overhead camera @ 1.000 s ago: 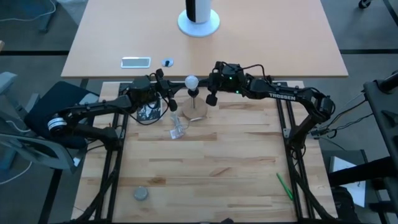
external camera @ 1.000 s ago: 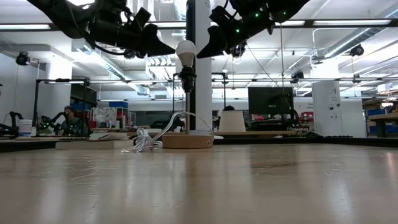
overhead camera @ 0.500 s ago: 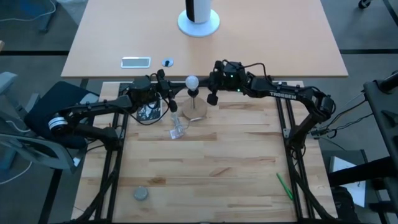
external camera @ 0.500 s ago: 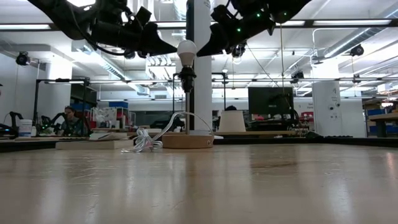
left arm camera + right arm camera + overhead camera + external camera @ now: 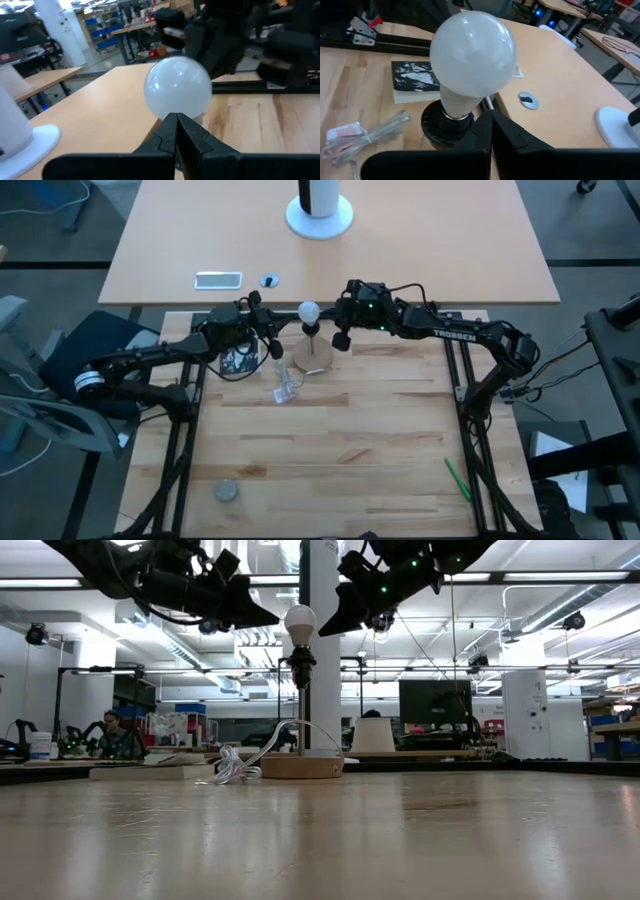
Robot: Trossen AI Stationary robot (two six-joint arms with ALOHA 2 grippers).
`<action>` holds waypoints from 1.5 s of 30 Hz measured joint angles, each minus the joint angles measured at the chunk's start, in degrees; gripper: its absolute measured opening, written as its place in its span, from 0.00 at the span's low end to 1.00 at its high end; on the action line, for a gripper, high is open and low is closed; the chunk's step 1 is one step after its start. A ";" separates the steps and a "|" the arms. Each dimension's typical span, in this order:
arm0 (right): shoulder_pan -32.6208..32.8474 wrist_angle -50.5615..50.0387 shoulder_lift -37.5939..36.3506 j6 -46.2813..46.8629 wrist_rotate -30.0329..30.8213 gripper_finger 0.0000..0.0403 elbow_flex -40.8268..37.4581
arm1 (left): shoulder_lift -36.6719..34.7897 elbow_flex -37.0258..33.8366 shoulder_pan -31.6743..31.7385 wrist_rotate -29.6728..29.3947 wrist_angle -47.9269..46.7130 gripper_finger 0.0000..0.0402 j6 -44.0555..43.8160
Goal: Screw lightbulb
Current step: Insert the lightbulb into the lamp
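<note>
Left gripper: we see its two dark fingers pressed together with nothing between them, the tips just beside the lightbulb on its left, level with the globe in the low view.
Right gripper: we find it closed and empty as well, its tips near the other side of the lightbulb; from table height a small gap shows between tips and glass.
Lightbulb: we see the white frosted globe standing upright between the two grippers, its narrow base seated in a black socket; no finger touches it in the low view.
Lamp stand: we note a thin stem rising from a round wooden base on the wooden table, towards its far edge.
Cord: we see a bundled white cable lying beside the base.
White tag on the cord: it lies on the table just to the front left of the base.
Elsewhere on the table: a small grey disc near the front left corner and a green stick towards the front right, both well apart from the lamp.
</note>
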 joint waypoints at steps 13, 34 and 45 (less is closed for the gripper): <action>-2.14 3.32 0.55 1.30 0.41 0.00 -1.51 | 0.14 0.00 0.00 1.28 0.66 0.00 3.50; -2.43 3.91 0.55 2.30 0.78 0.00 -1.97 | 0.12 0.00 0.00 1.26 0.72 0.00 6.62; -2.53 9.12 0.57 0.23 -3.59 0.00 -2.01 | 0.12 0.00 0.00 -0.34 0.54 0.00 3.81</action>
